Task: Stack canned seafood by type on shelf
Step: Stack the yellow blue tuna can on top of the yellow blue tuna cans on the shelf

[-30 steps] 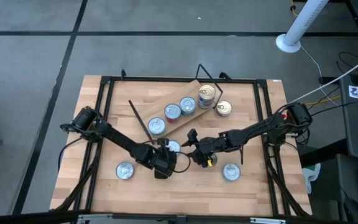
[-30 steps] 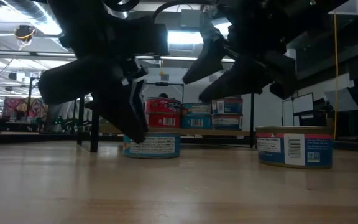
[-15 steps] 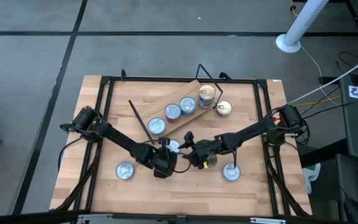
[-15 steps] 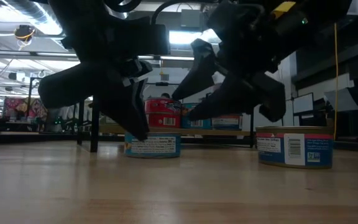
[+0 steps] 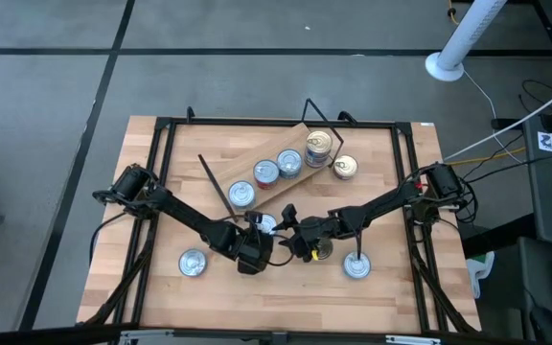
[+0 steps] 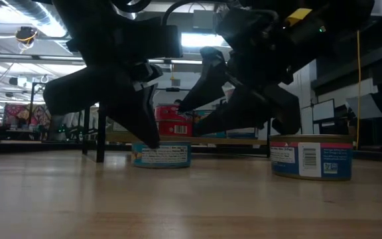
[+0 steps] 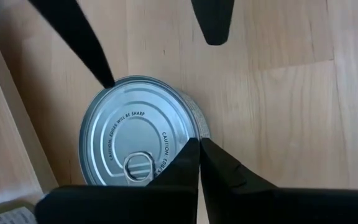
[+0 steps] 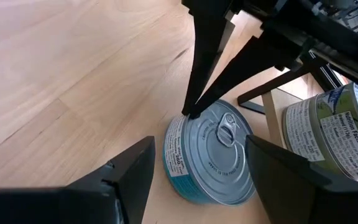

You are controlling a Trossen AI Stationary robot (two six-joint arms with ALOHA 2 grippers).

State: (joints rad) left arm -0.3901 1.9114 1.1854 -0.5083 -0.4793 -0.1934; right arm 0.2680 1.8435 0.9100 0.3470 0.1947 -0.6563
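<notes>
silver-lidded tin [image 5: 267, 225] sits at table centre, with the shelf [image 5: 290, 171] at its 1 o'clock. left gripper [image 5: 260, 233] has fingertips touching the rim; it is shut. right gripper [image 5: 293, 230], wide, approaches; it should straddle the tin squarely before closing.

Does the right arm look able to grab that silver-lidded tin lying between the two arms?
Probably not cleanly: the left gripper already touches the silver-lidded tin, crowding the open right gripper just short of it.
</notes>
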